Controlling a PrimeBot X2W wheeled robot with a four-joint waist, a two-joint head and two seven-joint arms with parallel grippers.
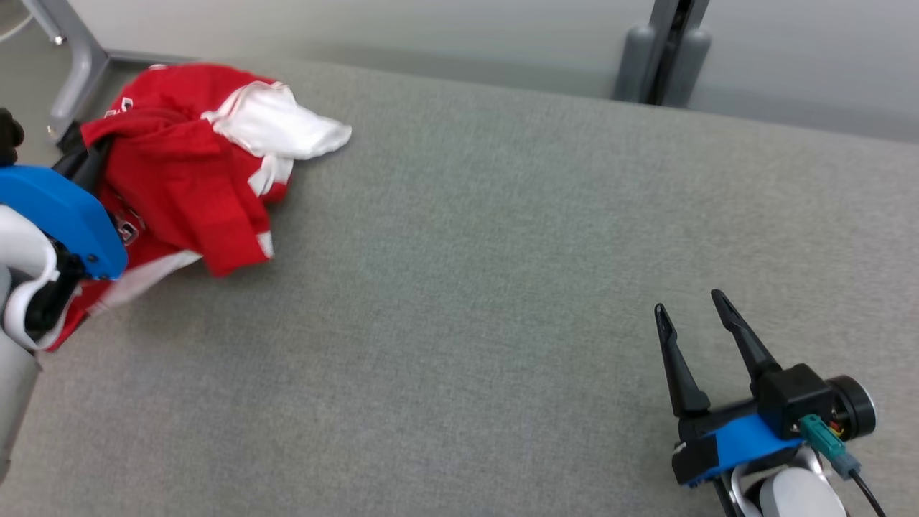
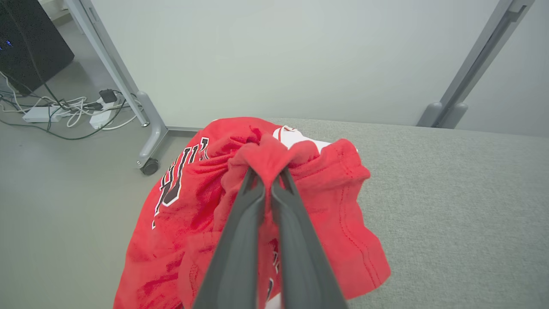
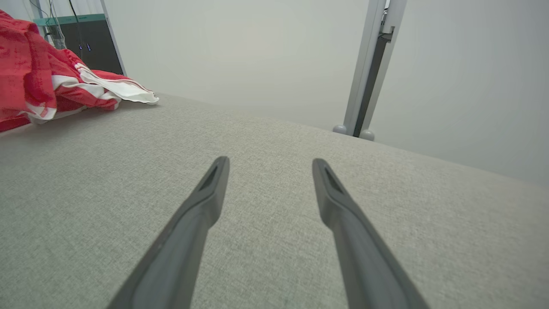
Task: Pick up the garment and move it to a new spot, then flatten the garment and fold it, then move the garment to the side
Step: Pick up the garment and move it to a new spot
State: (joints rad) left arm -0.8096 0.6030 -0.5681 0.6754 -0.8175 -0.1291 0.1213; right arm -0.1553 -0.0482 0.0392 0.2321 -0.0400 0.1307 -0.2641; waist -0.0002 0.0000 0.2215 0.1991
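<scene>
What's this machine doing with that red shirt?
It is a two-armed robot starting to tidy a garment. Its left end effector is shut on a bunched fold of the red and white garment, which lies crumpled near the far left corner of the grey padded table. The right end effector is open over bare table at the right, well apart from the cloth. No flattening or folding is done yet.

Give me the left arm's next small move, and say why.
Probably lift the left gripper a little and draw it toward the middle of the table: it is shut on a bunched fold of the red garment, which lies crumpled at the left edge, seemingly overhanging. The right gripper stands open, apart from it.
</scene>
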